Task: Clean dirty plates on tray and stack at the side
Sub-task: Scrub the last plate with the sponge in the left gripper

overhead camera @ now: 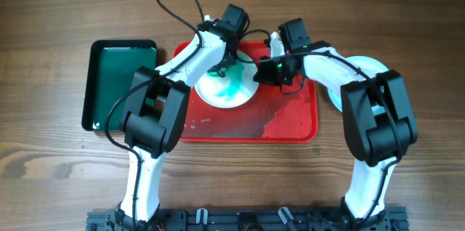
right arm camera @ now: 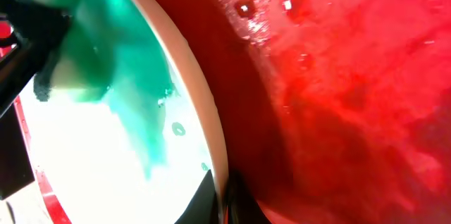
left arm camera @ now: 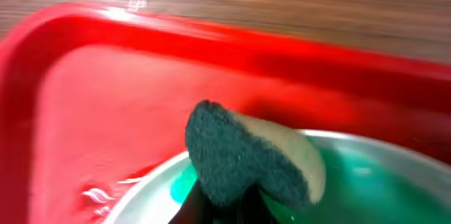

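A white plate with green smears lies on the red tray. My left gripper is shut on a dark green and yellow sponge, which presses on the plate's far part. My right gripper is shut on the plate's right rim, one finger on each side of the rim. The right wrist view shows the smeared plate face and the wet tray floor. A pale aqua plate lies on the table right of the tray, partly hidden by my right arm.
A smaller dark green tray lies left of the red tray. Water pools on the red tray's right half. The red tray's rim runs just beyond the sponge. Wooden table surrounds everything.
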`<state>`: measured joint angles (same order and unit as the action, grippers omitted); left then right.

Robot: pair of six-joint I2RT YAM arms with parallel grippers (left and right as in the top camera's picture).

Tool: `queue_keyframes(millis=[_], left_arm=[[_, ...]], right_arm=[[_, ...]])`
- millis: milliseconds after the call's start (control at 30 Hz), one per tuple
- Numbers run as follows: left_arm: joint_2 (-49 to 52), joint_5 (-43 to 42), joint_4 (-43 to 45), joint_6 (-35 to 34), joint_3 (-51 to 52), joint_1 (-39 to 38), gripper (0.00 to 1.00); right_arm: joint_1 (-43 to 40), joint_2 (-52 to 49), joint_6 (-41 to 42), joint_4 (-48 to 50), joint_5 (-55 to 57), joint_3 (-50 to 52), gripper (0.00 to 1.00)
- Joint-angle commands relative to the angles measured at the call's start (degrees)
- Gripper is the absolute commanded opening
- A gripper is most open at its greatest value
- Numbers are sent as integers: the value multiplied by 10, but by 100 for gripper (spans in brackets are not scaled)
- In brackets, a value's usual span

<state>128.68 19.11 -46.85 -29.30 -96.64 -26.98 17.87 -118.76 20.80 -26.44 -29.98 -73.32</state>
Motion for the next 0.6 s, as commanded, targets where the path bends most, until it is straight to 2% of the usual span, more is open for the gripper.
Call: queue_keyframes(millis=[0, 100, 133, 233, 300, 367, 567], left_arm=[[38, 139, -78, -25, 19, 25, 4], [38, -17, -102, 126, 19, 25, 4], [38, -120, -111, 205, 19, 25, 4], [38, -349, -144, 370, 19, 25, 4], [38, -448, -162, 443, 19, 25, 4], [38, -499, -164, 474, 19, 24, 4], [38, -502, -91, 463, 19, 24, 4]], right_arm=[[0, -22, -9, -16, 3, 12, 4], [0, -22, -9, -16, 3, 12, 4], [0, -22, -9, -16, 3, 12, 4], [0, -22, -9, -16, 3, 12, 4], [0, -22, -9, -16, 3, 12, 4], [0, -22, -10, -16, 3, 12, 4], [0, -22, -9, -16, 3, 12, 4]])
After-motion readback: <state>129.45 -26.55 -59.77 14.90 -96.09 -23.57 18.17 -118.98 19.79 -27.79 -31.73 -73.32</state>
